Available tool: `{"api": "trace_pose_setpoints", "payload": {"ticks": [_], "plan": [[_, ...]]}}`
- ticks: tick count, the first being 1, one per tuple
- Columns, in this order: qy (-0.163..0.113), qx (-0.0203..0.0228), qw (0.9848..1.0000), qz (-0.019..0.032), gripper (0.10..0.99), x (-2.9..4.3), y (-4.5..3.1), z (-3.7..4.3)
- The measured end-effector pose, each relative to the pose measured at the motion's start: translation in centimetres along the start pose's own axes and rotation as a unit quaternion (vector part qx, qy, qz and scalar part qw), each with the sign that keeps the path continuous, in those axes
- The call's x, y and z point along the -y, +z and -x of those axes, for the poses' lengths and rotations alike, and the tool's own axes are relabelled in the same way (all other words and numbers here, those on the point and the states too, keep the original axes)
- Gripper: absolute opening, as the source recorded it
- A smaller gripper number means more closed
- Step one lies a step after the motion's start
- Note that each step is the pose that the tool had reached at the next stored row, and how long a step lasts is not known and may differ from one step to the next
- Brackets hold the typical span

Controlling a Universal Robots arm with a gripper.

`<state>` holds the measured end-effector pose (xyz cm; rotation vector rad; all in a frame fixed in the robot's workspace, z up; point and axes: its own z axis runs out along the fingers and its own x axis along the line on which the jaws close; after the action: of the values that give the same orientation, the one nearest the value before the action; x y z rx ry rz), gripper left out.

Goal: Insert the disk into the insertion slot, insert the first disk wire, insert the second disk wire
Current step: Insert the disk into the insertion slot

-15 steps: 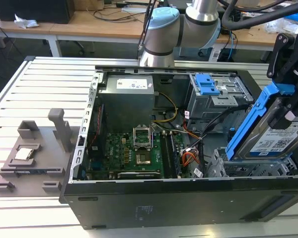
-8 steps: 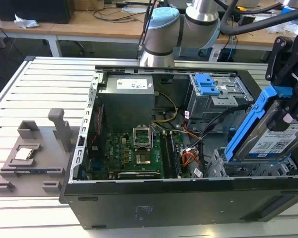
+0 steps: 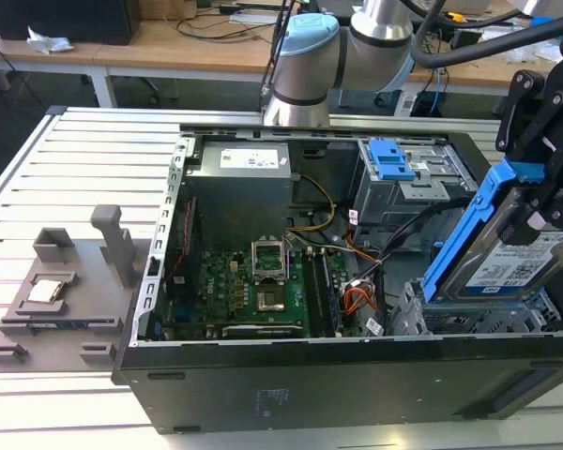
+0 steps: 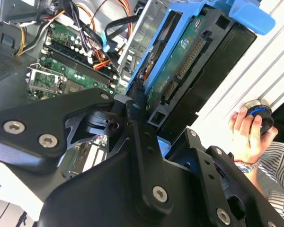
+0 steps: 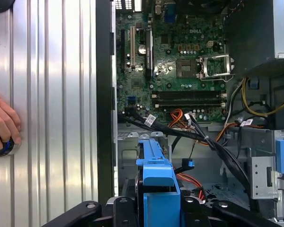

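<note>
The hand (image 3: 540, 192) grips the upper end of the disk (image 3: 511, 267), which is tilted with its lower edge at the mouth of the insertion slot (image 3: 469, 321) on the exterior view's right, so doing this well probably means squaring it to the opening and sliding gently without snagging the cables (image 3: 422, 225).

Disk (image 3: 537, 264): silver, white printed label, bright blue carrier frame. Insertion slot (image 3: 469, 323): silver, perforated all over. Motherboard (image 3: 253, 291) green. Computer case (image 3: 310, 384) black. Table (image 3: 75, 169) pale grey, ribbed in long parallel slats. First disk wire (image 5: 193, 181) red. Wire bundle (image 5: 248, 97) yellow and black. Clip (image 3: 391, 159) blue, on grey cage (image 3: 422, 187). Fixture (image 3: 56, 300) on table plain grey. Arm joint (image 3: 310, 47): light blue cap over silver.
</note>
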<state>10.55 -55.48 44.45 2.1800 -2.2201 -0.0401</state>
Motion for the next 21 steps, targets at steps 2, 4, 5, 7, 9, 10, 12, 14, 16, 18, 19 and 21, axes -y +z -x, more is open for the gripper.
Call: {"api": "trace_pose_setpoints", "payload": {"ticks": [2,4,5,7,9,10,12,14,16,18,19,21], "plan": [[0.000,-0.0001,1.0000,0.0000,0.365,-0.01,0.03,0.46],[-0.001,-0.0001,1.0000,0.0000,0.365,-0.01,0.16,0.92],[-0.001,0.0000,1.0000,0.0000,0.365,0.01,0.35,0.98],[-0.003,-0.0001,1.0000,0.0000,0.365,0.06,0.70,1.02],[-0.003,-0.0002,1.0000,0.0000,0.365,0.08,0.92,1.03],[-0.003,-0.0001,1.0000,0.0000,0.365,0.09,1.11,1.03],[-0.003,-0.0001,1.0000,0.0000,0.365,0.11,1.64,1.03],[-0.003,-0.0002,1.0000,0.0000,0.365,0.12,2.01,1.04],[-0.003,-0.0002,1.0000,0.0000,0.365,0.14,2.33,1.04],[-0.003,-0.0002,1.0000,0.0000,0.365,0.15,2.66,1.04],[-0.003,-0.0002,1.0000,0.0000,0.365,0.15,2.76,1.04],[-0.003,-0.0002,1.0000,0.0000,0.365,0.17,3.16,1.04]]}}
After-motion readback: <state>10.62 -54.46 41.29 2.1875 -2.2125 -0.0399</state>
